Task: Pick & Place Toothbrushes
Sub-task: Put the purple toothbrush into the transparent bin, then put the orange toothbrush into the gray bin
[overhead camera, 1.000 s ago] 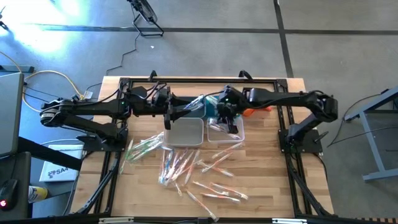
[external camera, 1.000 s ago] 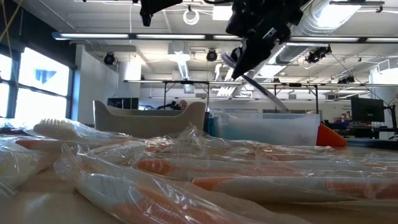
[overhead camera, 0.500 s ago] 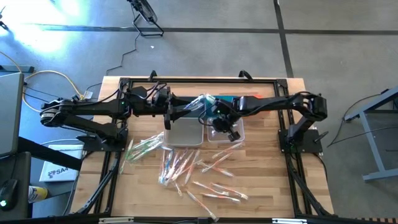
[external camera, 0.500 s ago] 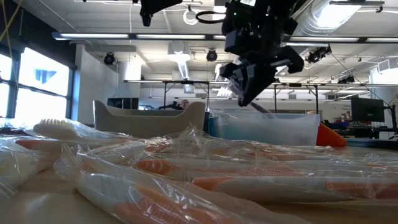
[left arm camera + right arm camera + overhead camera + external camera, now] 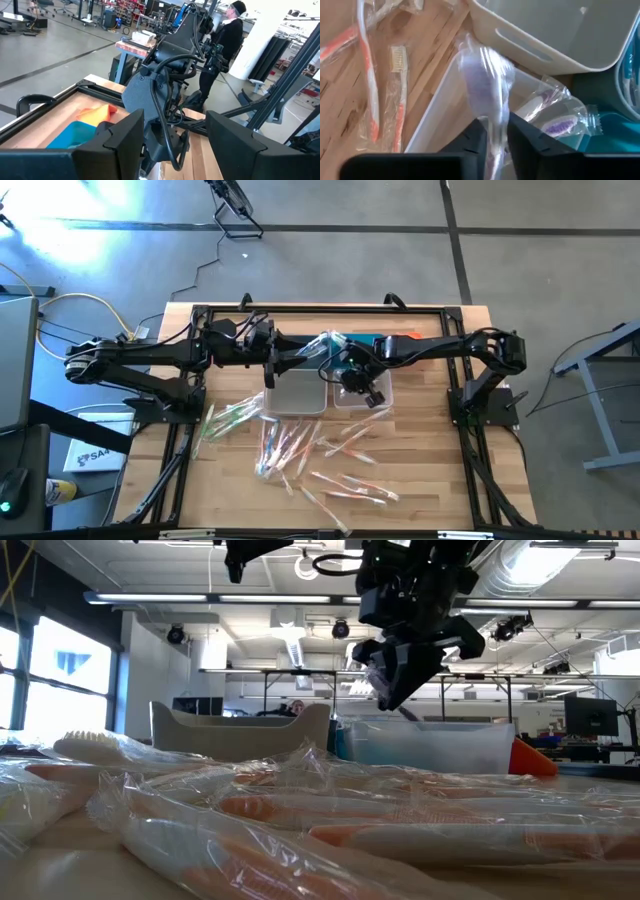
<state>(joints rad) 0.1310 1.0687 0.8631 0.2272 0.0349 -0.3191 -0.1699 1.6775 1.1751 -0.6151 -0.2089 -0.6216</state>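
Right gripper [image 5: 494,134]: we see it above the clear bin [image 5: 365,394], fingers pinched around a purple-handled wrapped toothbrush [image 5: 485,85] that hangs over that bin.
Left gripper [image 5: 270,370]: it waits high behind the beige bin [image 5: 295,392], jaws spread, nothing between them.
Loose toothbrushes [image 5: 300,445]: scattered on the wooden table [image 5: 430,470], near the bins.
Handling: we judge each light, thin and stiff; the crinkly wrapper looks slippery.
Hold point: mid-handle, across the narrow width, seems safest to us.
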